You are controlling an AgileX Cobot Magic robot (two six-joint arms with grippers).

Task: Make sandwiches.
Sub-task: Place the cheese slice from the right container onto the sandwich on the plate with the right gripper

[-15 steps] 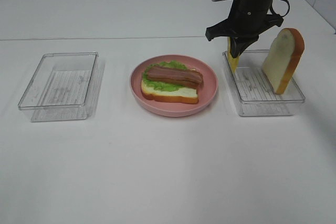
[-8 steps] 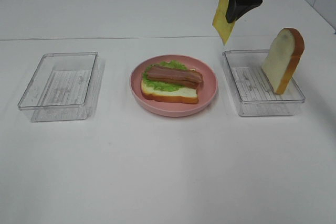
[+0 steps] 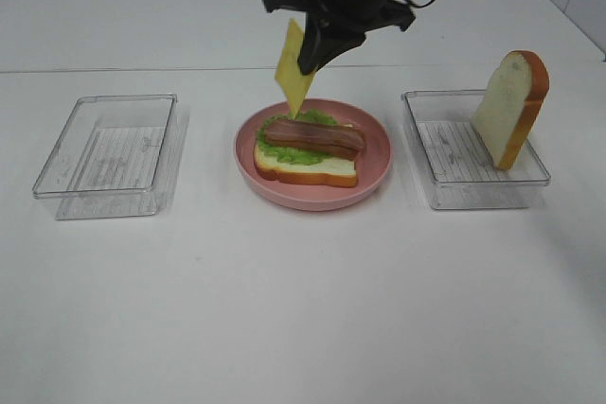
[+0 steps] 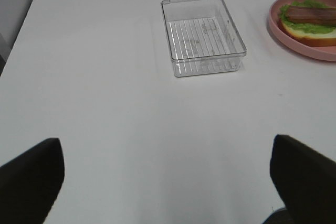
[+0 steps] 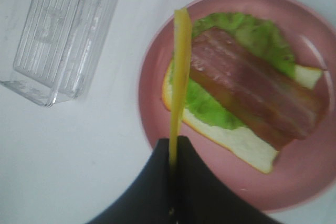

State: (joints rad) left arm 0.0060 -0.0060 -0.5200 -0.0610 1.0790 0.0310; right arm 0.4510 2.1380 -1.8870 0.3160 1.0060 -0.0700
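An open sandwich (image 3: 308, 149) of white bread, green lettuce and a bacon strip lies on a pink plate (image 3: 377, 169) at the table's middle; it also shows in the right wrist view (image 5: 252, 95) and the left wrist view (image 4: 310, 20). My right gripper (image 3: 309, 59) is shut on a thin yellow cheese slice (image 3: 293, 68), which hangs on edge above the plate's back left rim; the right wrist view shows the cheese (image 5: 180, 87) edge-on. A second bread slice (image 3: 511, 107) stands upright in the right clear tray (image 3: 472, 186). My left gripper is wide open over bare table, its fingertips (image 4: 31, 174) dark at the frame's corners.
An empty clear tray (image 3: 109, 153) sits left of the plate, also seen in the left wrist view (image 4: 202, 34) and the right wrist view (image 5: 63, 35). White table all around, with a seam along the back.
My right gripper has lifted the cheese slice out of the right tray and carried it left, to above the plate's back left rim.
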